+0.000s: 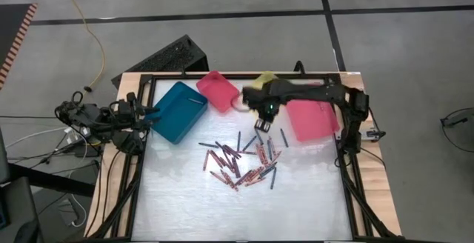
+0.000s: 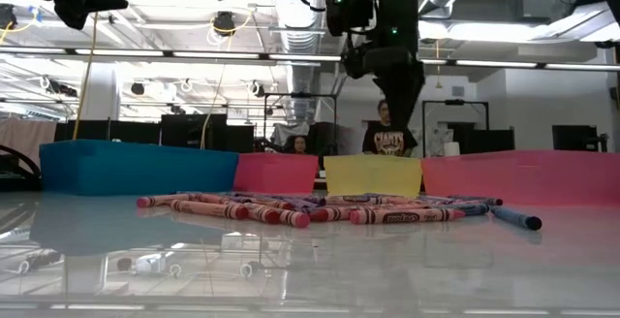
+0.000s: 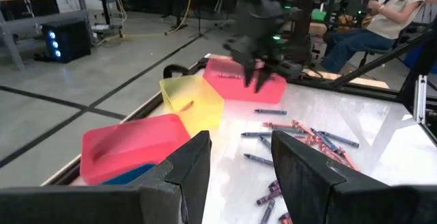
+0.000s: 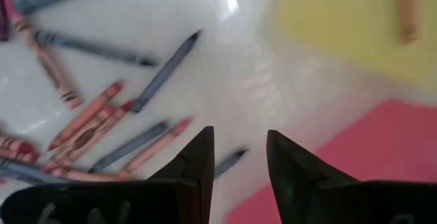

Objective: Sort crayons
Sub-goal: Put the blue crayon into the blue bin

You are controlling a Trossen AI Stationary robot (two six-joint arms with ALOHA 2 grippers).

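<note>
Beside the yellow bin (image 4: 355, 26) holding one orange crayon (image 4: 407, 9), the right tool (image 4: 239, 159) hangs open, empty

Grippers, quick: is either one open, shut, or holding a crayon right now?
Left gripper: open, empty, parked beside the teal bin.
Right gripper: open, empty, above the table near the yellow bin.

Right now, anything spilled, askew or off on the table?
Nothing damaged. The crayons lie loose in a scattered pile mid-table, unsorted, a few dark ones strayed apart. One crayon lies in the yellow bin. The right gripper hangs open and empty above the pile's far edge; the left gripper waits at the table's left edge.
</note>
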